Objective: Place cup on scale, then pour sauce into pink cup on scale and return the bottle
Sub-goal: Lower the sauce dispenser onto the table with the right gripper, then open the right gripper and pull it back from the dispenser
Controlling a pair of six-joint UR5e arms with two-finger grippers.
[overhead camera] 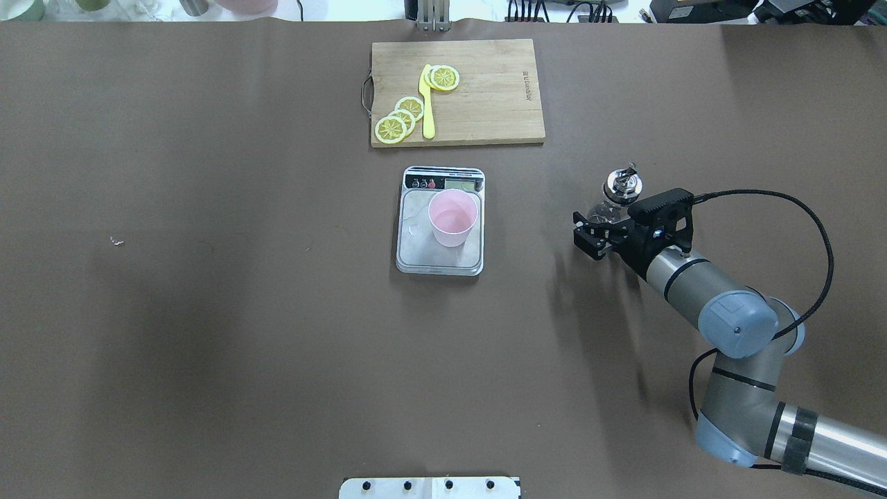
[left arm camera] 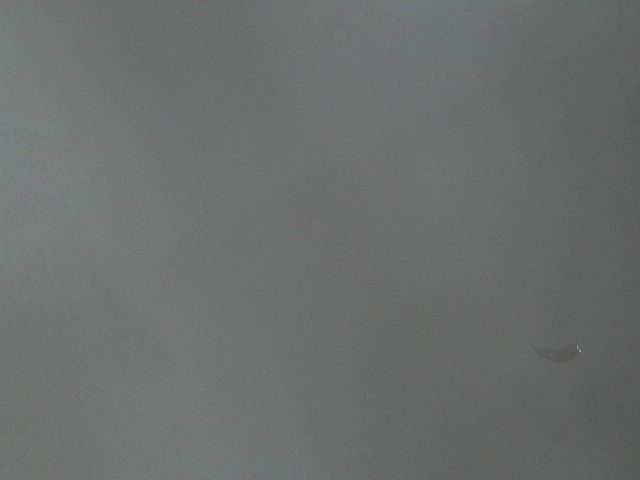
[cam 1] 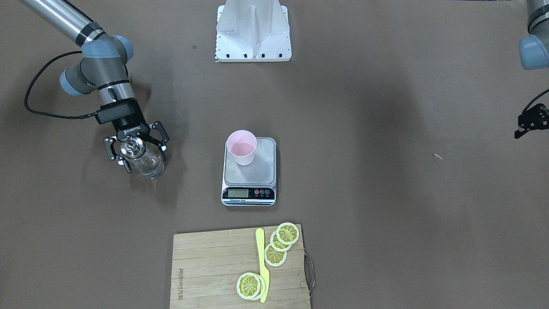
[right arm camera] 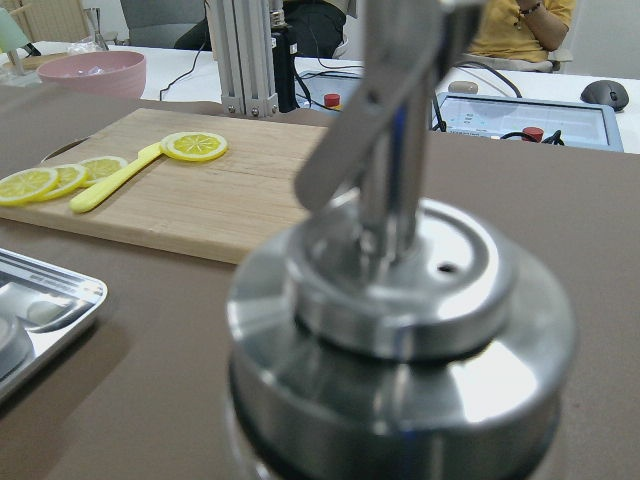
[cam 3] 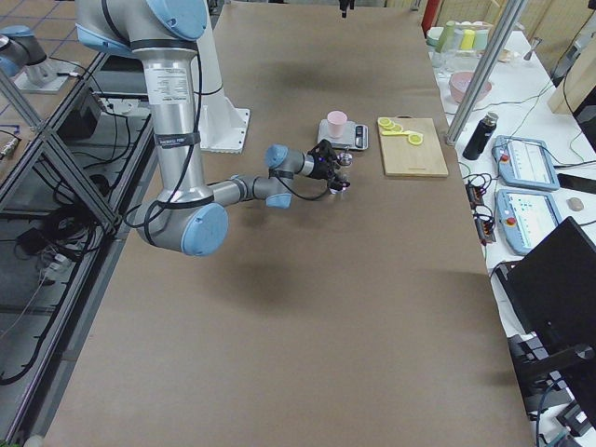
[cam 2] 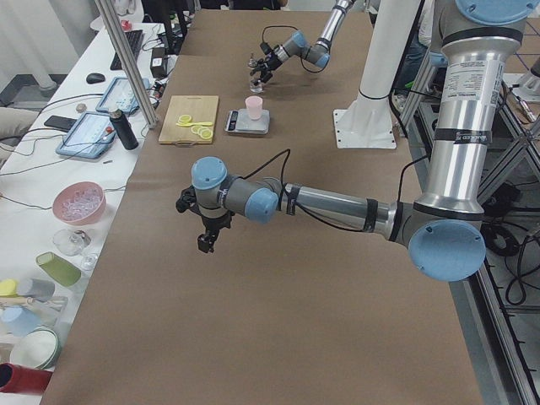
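The pink cup (cam 1: 241,147) stands upright on the back of the scale (cam 1: 260,171), also the cup (overhead camera: 452,218) on the scale (overhead camera: 416,249) in the overhead view. The bottle (cam 1: 143,159) stands upright on the table well to the robot's right of the scale, its metal spout (right arm camera: 400,250) filling the right wrist view. My right gripper (cam 1: 145,158) is open, with a finger on either side of the bottle. My left gripper (cam 1: 529,122) is open, hanging over bare table (cam 2: 205,245).
A wooden cutting board (overhead camera: 485,104) with lemon slices (overhead camera: 400,119) and a yellow knife (overhead camera: 427,104) lies just beyond the scale. The robot's white base (cam 1: 253,32) is on the near side of the scale. A small scrap (overhead camera: 116,241) lies on the left half of the table.
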